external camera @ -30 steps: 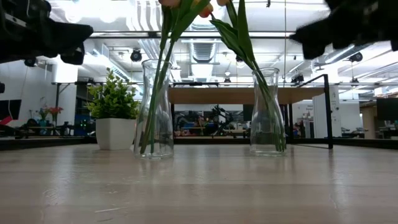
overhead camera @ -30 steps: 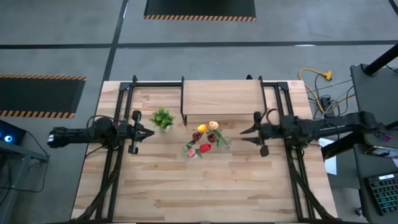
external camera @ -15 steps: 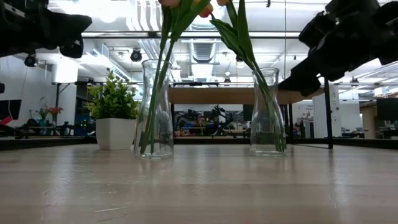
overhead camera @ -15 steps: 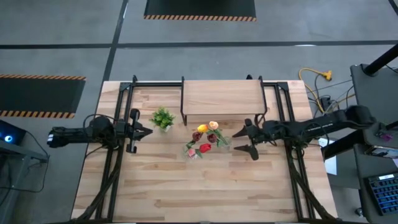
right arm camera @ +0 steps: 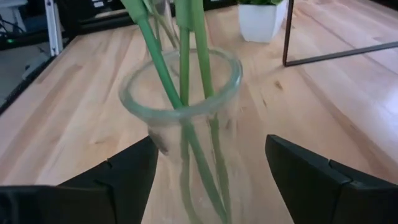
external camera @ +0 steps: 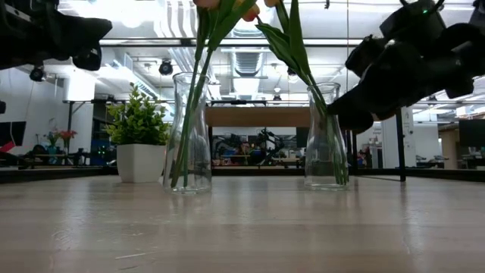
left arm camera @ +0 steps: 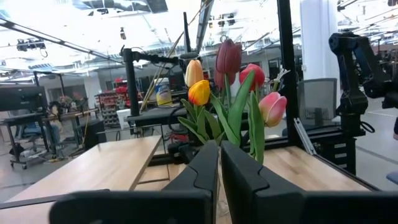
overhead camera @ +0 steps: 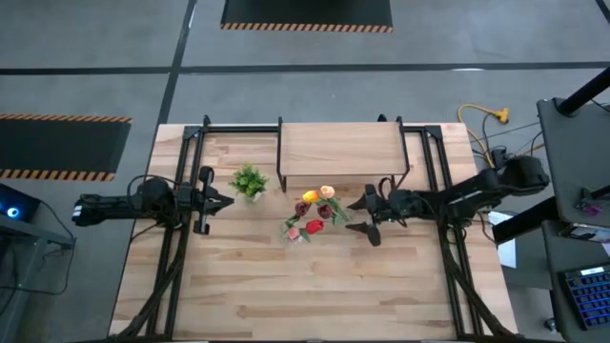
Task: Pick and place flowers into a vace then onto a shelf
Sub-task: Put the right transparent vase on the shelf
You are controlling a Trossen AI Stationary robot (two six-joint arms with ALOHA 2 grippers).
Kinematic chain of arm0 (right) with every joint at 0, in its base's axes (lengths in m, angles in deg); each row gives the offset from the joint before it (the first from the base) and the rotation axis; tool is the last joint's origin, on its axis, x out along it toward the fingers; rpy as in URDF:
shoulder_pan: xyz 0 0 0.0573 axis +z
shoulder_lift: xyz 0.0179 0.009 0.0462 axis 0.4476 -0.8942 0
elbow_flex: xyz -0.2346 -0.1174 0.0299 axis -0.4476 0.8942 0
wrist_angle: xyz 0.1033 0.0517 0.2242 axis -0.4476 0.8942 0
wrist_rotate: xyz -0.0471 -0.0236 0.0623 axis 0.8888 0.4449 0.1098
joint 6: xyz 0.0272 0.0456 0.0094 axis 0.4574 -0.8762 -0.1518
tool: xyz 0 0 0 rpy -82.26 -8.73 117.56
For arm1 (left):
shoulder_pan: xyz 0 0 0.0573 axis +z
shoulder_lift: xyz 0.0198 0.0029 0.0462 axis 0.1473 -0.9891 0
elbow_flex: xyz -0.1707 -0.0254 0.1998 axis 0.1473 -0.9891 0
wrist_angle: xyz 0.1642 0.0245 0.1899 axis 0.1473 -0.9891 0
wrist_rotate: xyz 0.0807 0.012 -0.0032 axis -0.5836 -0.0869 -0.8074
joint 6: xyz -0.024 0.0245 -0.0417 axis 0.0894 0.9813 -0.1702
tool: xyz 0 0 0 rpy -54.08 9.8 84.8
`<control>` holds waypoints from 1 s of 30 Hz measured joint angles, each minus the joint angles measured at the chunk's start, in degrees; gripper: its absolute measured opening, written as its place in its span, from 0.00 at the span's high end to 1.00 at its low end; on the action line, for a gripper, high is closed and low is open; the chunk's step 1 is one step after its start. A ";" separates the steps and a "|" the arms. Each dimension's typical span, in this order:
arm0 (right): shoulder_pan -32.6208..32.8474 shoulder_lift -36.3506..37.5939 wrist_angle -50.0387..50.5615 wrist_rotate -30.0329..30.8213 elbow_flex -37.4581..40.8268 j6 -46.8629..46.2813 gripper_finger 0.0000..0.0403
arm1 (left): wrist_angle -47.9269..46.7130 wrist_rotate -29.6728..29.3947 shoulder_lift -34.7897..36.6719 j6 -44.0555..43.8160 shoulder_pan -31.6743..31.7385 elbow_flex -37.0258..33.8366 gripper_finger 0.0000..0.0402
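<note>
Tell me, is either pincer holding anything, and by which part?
Nothing is held. The right pincer is open, its fingers on either side of a glass vase of flowers without gripping it. The left pincer is shut on nothing.

Between the matt black plastic-looking fingers (right arm camera: 134, 171) of the right gripper (right arm camera: 211, 168), a clear glossy glass vase (right arm camera: 186, 118) is holding smooth green stems (right arm camera: 186, 68), standing on the pale, satin-smooth wood-plank table (right arm camera: 81, 106), beyond which thin black metal shelf legs (right arm camera: 289, 37) are showing.
</note>
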 joint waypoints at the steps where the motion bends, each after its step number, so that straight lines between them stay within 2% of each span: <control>1: 0.00 -1.15 -1.01 0.00 0.00 0.00 0.29 | 0.02 0.00 0.00 0.00 0.00 0.00 0.99; 11: 0.00 -8.36 -13.92 -0.20 0.00 1.33 0.36 | 0.00 0.00 -0.07 0.00 0.00 0.00 0.99; 23: 0.00 -8.46 -14.76 0.22 0.00 1.05 0.58 | -0.01 -0.02 -0.07 -0.02 0.00 -0.02 0.99; 30: 0.00 -8.29 -17.69 0.39 0.02 -1.67 0.59 | -0.31 -0.02 -0.07 -0.02 0.00 -0.02 0.99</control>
